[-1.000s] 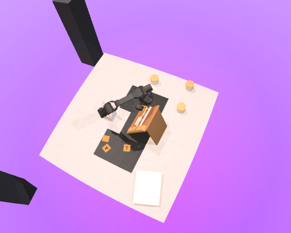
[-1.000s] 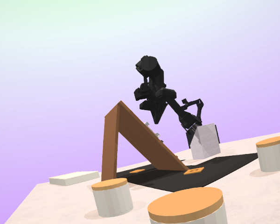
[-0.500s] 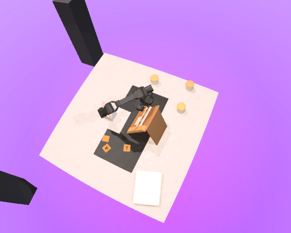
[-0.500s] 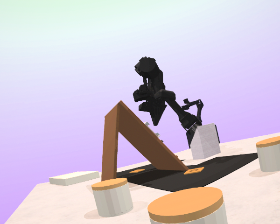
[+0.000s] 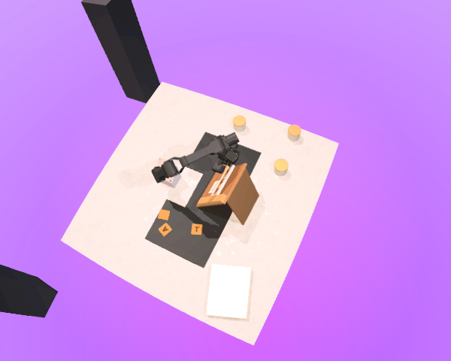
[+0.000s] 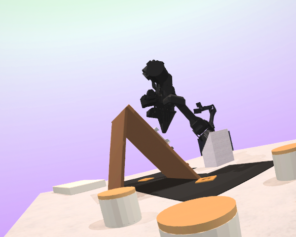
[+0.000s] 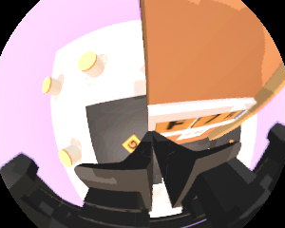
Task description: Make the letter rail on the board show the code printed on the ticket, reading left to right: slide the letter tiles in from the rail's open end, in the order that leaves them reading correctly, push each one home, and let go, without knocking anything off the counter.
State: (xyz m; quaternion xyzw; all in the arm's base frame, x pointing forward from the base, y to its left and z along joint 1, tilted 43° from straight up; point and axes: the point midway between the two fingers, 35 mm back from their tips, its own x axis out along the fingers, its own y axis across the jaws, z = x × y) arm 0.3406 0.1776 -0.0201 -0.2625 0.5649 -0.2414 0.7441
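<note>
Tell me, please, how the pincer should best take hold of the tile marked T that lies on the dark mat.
The T tile lies flat on the dark mat, apart from the other tiles. Probably best come straight down and pinch two opposite edges; the shut, empty pincer must open first.
</note>
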